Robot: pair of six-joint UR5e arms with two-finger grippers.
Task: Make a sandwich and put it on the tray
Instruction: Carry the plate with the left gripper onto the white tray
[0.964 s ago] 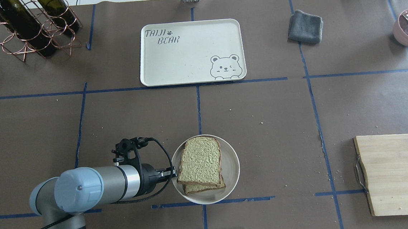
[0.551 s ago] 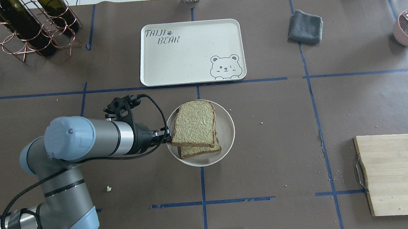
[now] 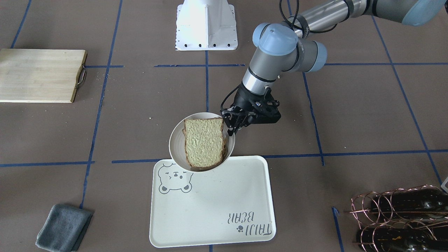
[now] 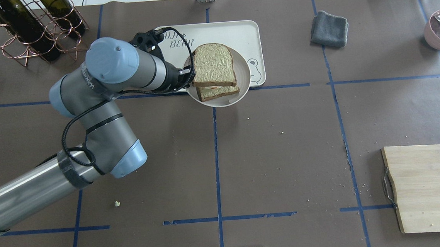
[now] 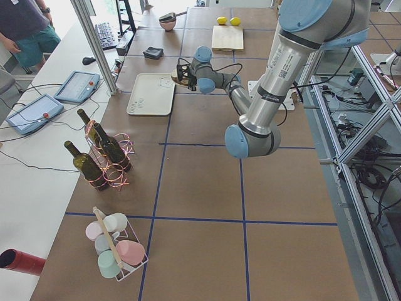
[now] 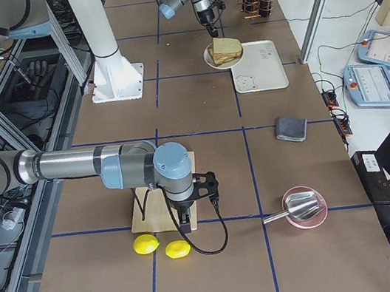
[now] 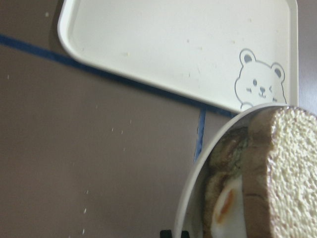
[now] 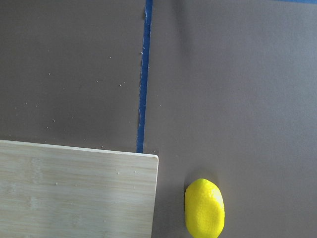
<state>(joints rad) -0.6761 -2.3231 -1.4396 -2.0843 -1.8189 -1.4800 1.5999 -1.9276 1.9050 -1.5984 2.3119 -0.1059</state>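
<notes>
The sandwich point(image 4: 213, 65), with egg point(image 7: 225, 206) inside, lies on the plate point(image 4: 241, 65), whose rim is gripped by the left hand point(image 4: 184, 75). The plate is held above the tray point(image 4: 245, 32) at its bear corner. Whether the right hand point(image 6: 188, 214) is open or closed cannot be told.

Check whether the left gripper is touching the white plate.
Touching. The front-facing view shows the left gripper closed on the rim of the plate, which carries the sandwich; the overhead view agrees.
</notes>
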